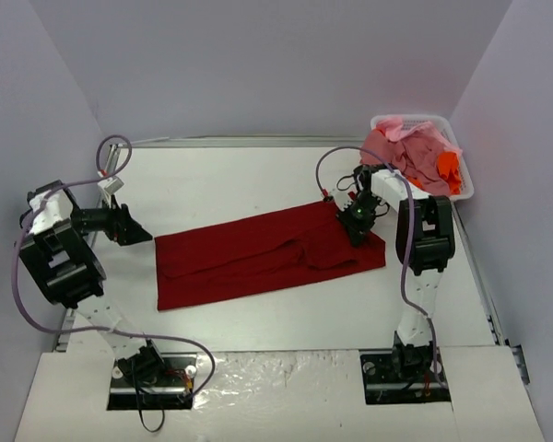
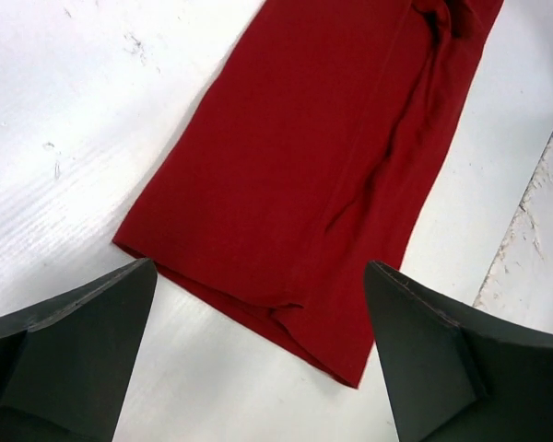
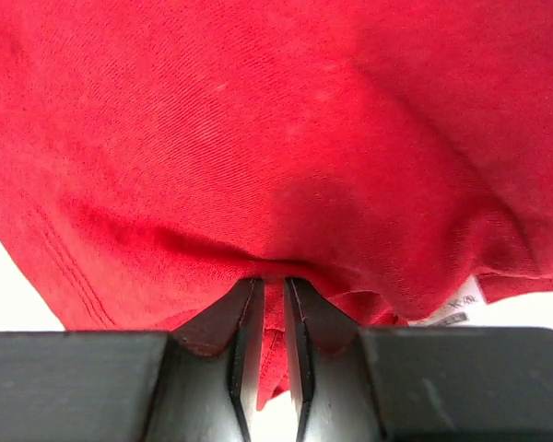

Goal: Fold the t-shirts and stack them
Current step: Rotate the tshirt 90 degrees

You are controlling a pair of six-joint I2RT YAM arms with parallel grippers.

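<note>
A dark red t-shirt (image 1: 258, 256) lies stretched in a long band across the middle of the white table. My right gripper (image 1: 358, 224) is shut on a pinched fold of the red t-shirt (image 3: 286, 166) at its right end, the cloth squeezed between the fingers (image 3: 244, 318). My left gripper (image 1: 138, 235) is open and empty, just left of the shirt's left end. In the left wrist view the shirt's hem (image 2: 304, 184) lies between and beyond the two spread fingers (image 2: 74, 341).
A white basket (image 1: 462, 157) at the back right holds several pink and orange t-shirts (image 1: 415, 152). A white label (image 3: 452, 308) shows at the shirt's edge. Grey walls surround the table; a table edge shows in the left wrist view (image 2: 535, 249).
</note>
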